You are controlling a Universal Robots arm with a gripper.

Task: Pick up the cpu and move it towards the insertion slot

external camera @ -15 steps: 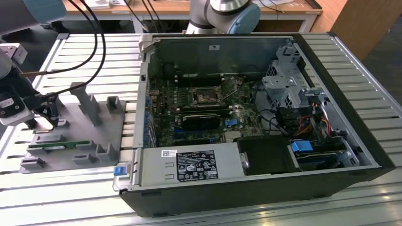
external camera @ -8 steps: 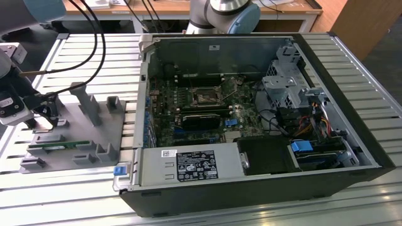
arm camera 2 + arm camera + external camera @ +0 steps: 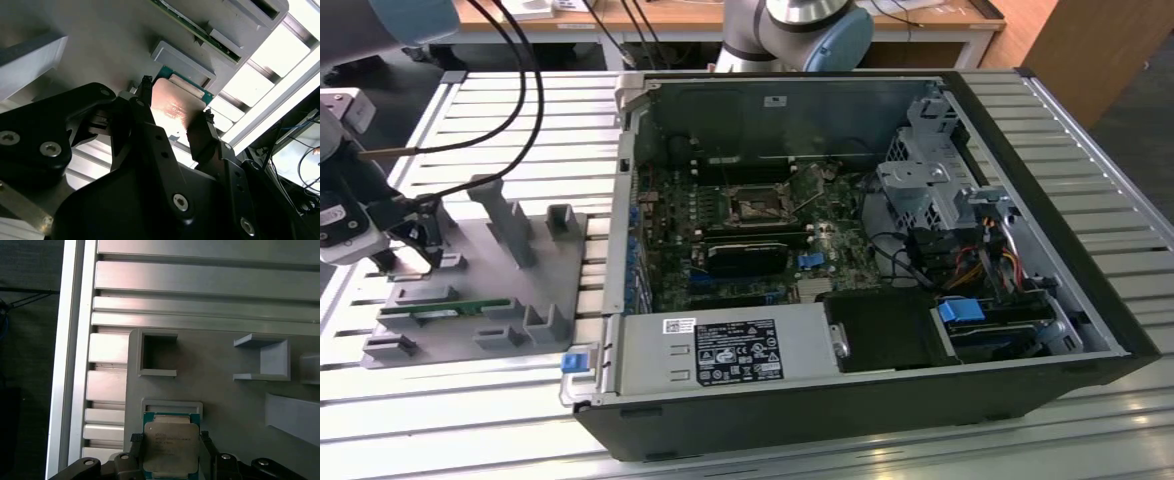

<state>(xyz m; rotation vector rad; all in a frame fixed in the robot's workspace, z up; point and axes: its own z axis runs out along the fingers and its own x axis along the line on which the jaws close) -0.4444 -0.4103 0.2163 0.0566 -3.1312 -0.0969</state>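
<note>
gripper (image 3: 171, 454) is clamping the cpu (image 3: 171, 444): in both wrist views the black fingers (image 3: 136, 445) are pressing on two opposite edges of the chip, silver lid facing out and green substrate peeking at the rim. In the second wrist view the gripper (image 3: 176, 102) is showing the same grasp, with the cpu (image 3: 175, 109) sitting between the fingers (image 3: 200, 132). The cpu is sitting at its nest on the grey fixture plate (image 3: 220, 405), just beside the nest's raised lip (image 3: 172, 405); cannot tell whether it is touching the plate or hanging just clear of it. Past the lip, a square pocket (image 3: 157, 373) is sitting on the same plate, and the slotted aluminium table (image 3: 200, 280) is running under it. In the exterior view the gripper (image 3: 411, 235) is hanging over the fixture plate (image 3: 507, 290) at that view's left, with a green memory strip (image 3: 447, 310) lying near it on the plate. The open computer case (image 3: 854, 420) is lying well apart, toward the exterior view's right. The insertion slot (image 3: 758, 205) is sitting inside it on the dark green motherboard (image 3: 670, 215), between the power supply (image 3: 720, 352) and the case's far wall.
</note>
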